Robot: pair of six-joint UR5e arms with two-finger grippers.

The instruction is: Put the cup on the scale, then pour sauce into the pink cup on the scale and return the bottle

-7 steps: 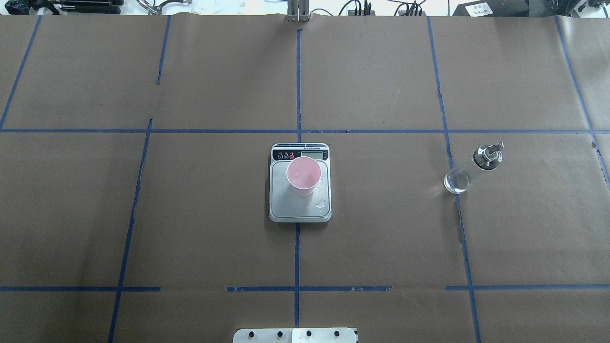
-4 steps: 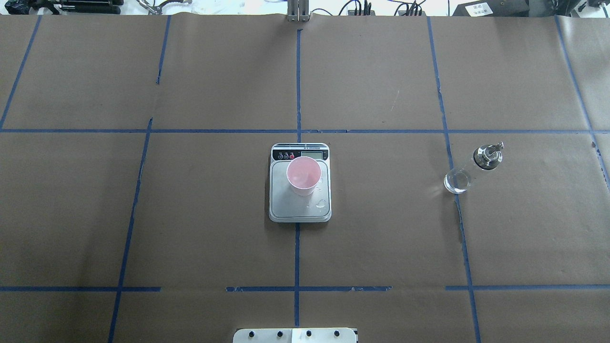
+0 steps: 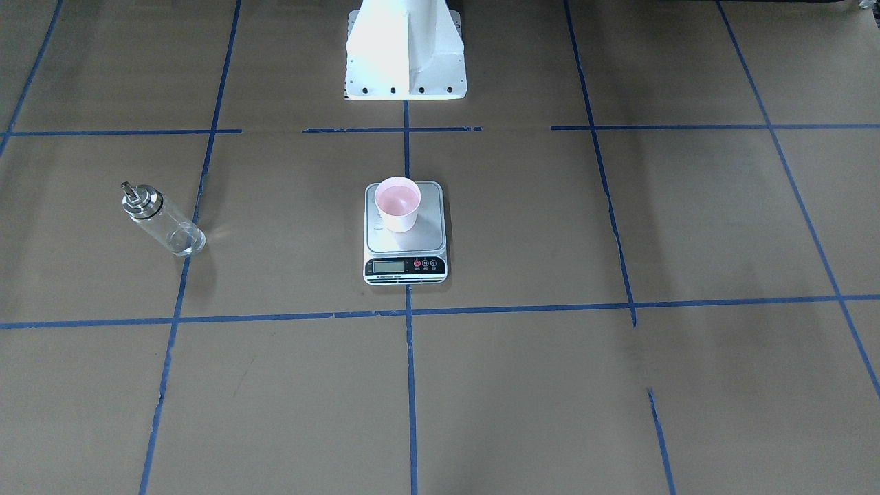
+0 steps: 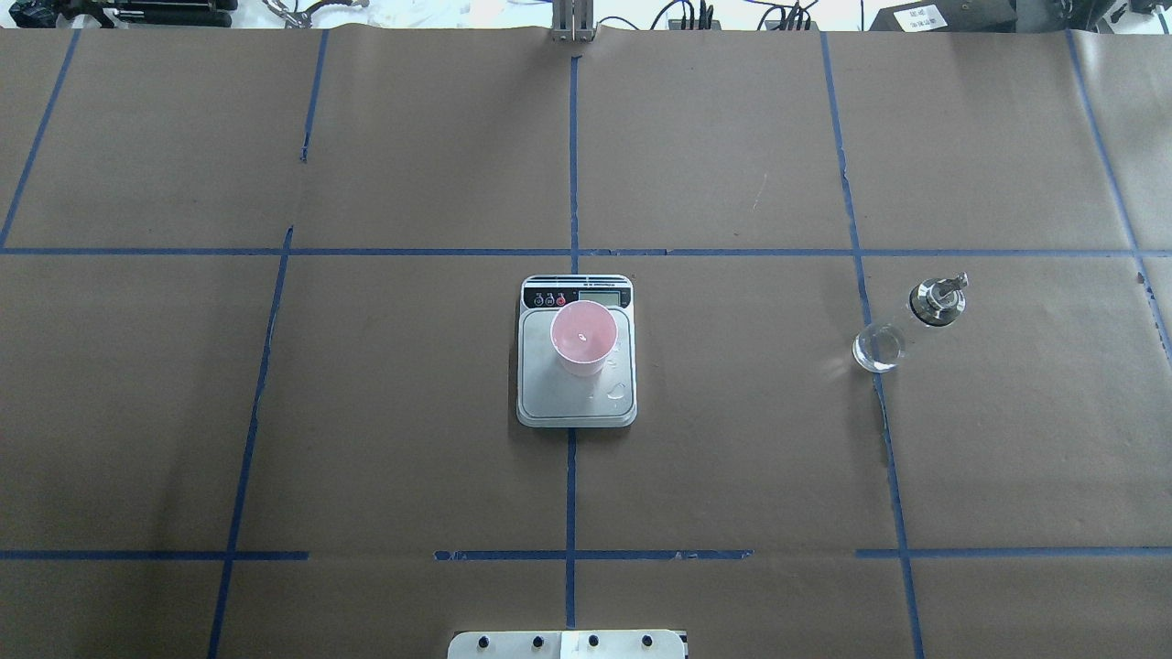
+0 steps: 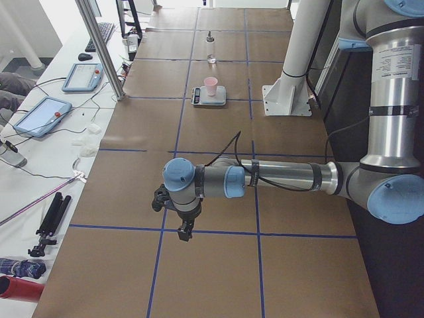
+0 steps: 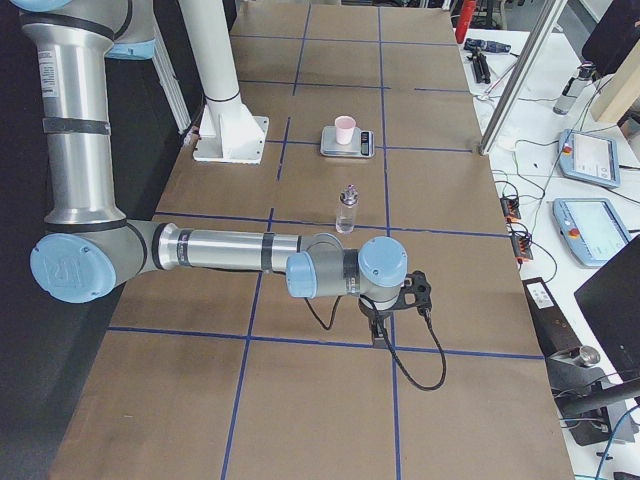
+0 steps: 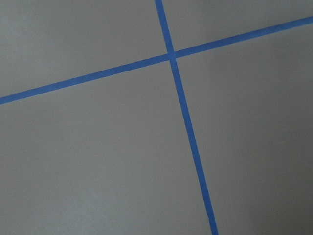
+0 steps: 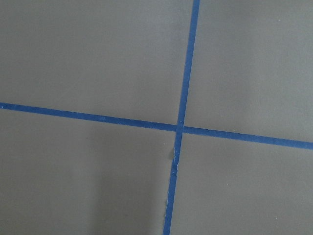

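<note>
Light is even and diffuse, falling from above. Under the left gripper [image 5: 183,230] and the right gripper [image 6: 378,328] the brown paper [image 5: 119,265] carries only faint, soft-edged shadows. Far beyond the left gripper, the top of that side view bleaches toward white. In the front-facing view the robot's white pedestal [image 3: 405,48] is blown out, its surface detail lost. The bottle [image 4: 906,322], well away from both grippers, throws a pale glint onto the paper beside its base, and its metal collar sparkles. Both wrist views, looking at the paper below each gripper, are greyish and low in contrast, yet the blue tape [image 7: 186,112] reads sharp. The left one dims toward its lower right corner, while the right one shows a faint dark smudge at lower left.
</note>
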